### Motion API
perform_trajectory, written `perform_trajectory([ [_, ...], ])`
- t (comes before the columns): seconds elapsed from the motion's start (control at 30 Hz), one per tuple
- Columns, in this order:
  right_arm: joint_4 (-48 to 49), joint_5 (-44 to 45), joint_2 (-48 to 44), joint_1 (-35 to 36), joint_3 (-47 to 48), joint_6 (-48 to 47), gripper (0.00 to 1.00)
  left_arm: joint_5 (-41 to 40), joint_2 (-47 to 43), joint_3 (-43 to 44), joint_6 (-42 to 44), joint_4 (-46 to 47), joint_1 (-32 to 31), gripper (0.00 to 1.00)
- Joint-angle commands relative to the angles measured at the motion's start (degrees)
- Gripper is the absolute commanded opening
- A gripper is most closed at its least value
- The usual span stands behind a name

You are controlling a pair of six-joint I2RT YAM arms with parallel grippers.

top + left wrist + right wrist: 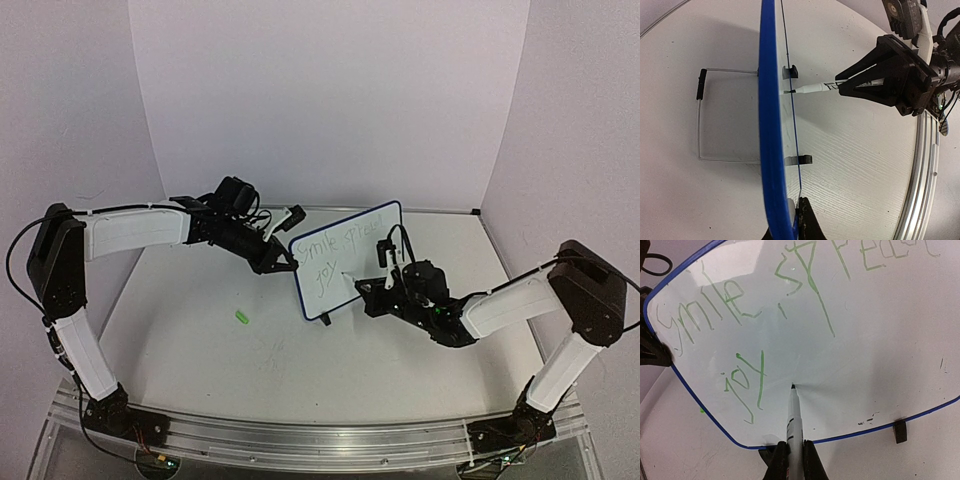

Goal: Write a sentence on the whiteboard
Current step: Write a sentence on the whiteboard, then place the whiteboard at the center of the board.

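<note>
The whiteboard stands tilted at mid table, its blue frame edge-on in the left wrist view. My left gripper is shut on the board's left edge. The sentence reads "smile spread" with "joy" below, in thin green strokes, also seen from above. My right gripper is shut on the white marker pen. The pen's tip touches the board just right of "joy". The pen also shows in the left wrist view.
A small green cap lies on the table to the left of the board. The board's black feet rest on the table. A metal rail runs along the near edge. White walls close the back and sides.
</note>
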Motion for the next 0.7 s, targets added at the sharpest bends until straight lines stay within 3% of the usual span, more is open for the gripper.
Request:
perform_trajectory([
  [0.0, 0.4, 1.6, 0.2, 0.1, 1.5, -0.4, 0.0, -3.3, 2.0, 0.5, 2.3, -4.4, -0.6, 0.0],
  [0.23, -0.5, 3.7, -6.5, 0.1, -2.4, 0.6, 0.0, -2.9, 1.8, 0.5, 2.4, -4.8, -0.6, 0.0],
  [0.67, -10.9, 14.4, -22.8, 0.0, -5.0, -4.3, 0.0, -2.4, 1.7, 2.1, 2.1, -9.9, 0.0, 0.0],
])
